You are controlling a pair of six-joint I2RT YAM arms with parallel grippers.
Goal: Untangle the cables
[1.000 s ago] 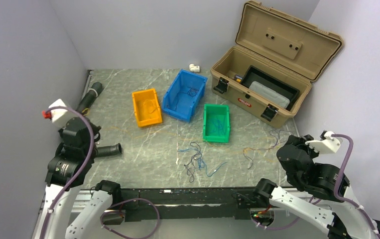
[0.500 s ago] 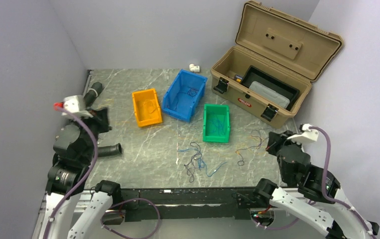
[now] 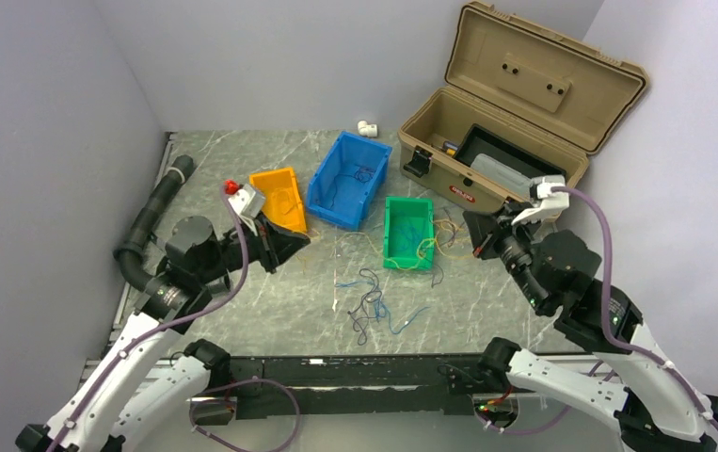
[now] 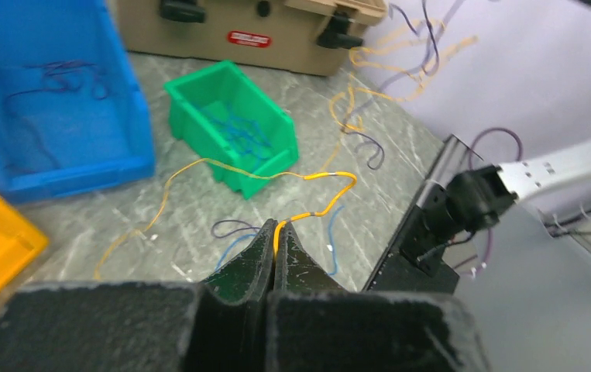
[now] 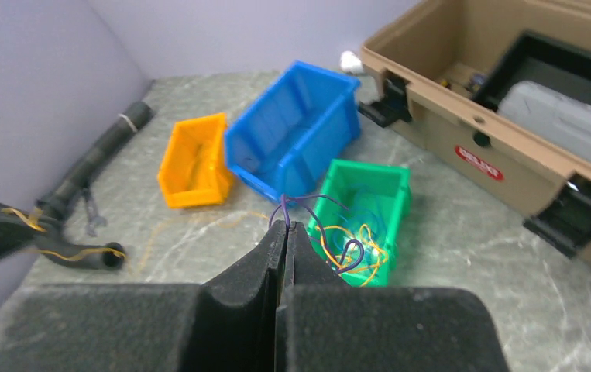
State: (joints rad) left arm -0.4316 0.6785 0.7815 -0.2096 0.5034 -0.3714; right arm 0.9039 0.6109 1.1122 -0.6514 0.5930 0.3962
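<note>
Both arms had swung in from the table's sides toward its middle. One open tan plastic toolbox (image 3: 501, 169) sat at two o'clock. Three plastic bins lay around twelve: a blue bin (image 3: 348, 179), a green bin (image 3: 408, 233) and an orange bin (image 3: 278, 193). The left gripper (image 4: 275, 232) had its jaws pressed together on one thin yellow-orange cable (image 4: 307, 177). The right gripper (image 5: 284, 229) pinched one thin purple cable (image 5: 307, 203) above the green bin. One loose blue-and-dark cable tangle (image 3: 374, 306) lay at six o'clock.
</note>
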